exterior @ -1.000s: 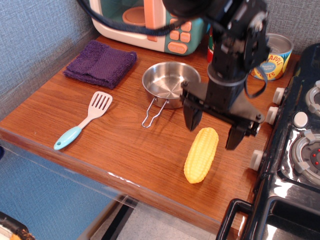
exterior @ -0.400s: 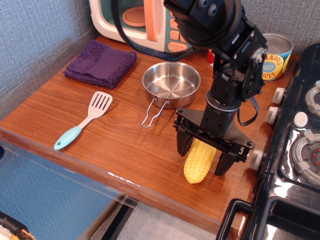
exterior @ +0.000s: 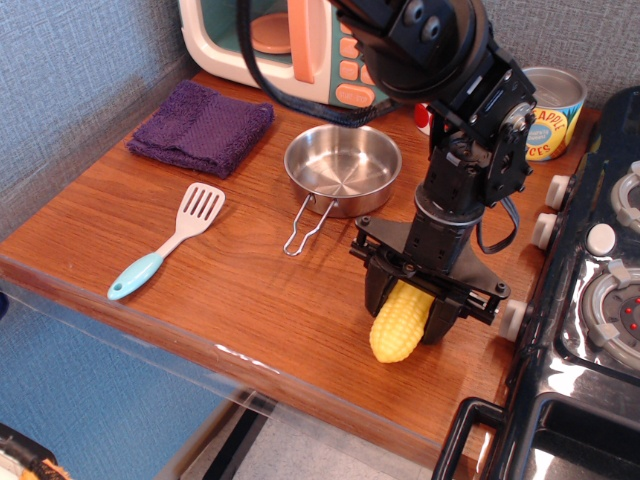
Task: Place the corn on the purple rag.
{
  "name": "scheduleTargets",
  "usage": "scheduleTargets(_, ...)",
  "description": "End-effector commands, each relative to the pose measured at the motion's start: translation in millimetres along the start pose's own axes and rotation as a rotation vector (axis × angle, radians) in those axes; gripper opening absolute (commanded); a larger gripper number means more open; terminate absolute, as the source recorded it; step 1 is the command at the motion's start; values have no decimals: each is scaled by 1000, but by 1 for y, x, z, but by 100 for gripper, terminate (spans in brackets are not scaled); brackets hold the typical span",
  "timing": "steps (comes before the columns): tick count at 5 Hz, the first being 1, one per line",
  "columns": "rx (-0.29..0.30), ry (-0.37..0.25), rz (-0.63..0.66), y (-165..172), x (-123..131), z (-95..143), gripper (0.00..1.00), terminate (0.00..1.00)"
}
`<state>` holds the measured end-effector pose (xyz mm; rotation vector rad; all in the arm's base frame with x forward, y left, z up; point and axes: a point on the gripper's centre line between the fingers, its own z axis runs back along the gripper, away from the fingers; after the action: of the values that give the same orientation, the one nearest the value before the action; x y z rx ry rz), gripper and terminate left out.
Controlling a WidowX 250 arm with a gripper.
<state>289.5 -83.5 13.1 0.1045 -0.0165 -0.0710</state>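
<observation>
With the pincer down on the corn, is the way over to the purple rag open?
Probably yes. The pincer grips the corn; bare wood leads to the purple rag if it passes in front of the steel pan.

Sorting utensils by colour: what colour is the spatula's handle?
Light blue handle on the spatula, with a white slotted head, shown in the observation.image view.

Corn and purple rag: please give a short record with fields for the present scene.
corn: near front edge of the wooden table, lying flat
gripper: jaws closed around the corn's middle
purple rag: back left, nothing on it
steel pan: between rag and corn, empty
spatula: left of the pan's handle
task state: corn not yet on rag
</observation>
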Motion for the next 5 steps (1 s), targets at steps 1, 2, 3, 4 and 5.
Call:
scheduleTargets(1,-34,-121,-49,7,23,51,0,0)
scheduleTargets(2,-47,-173,-12,25,40,72,0,0)
scheduleTargets(3,-47,-213,90,69,61,92,0,0)
scheduleTargets(4,-36,-213,176,111,75,89,0,0)
scheduleTargets(5,-1,-178,252,152,80,77,0,0)
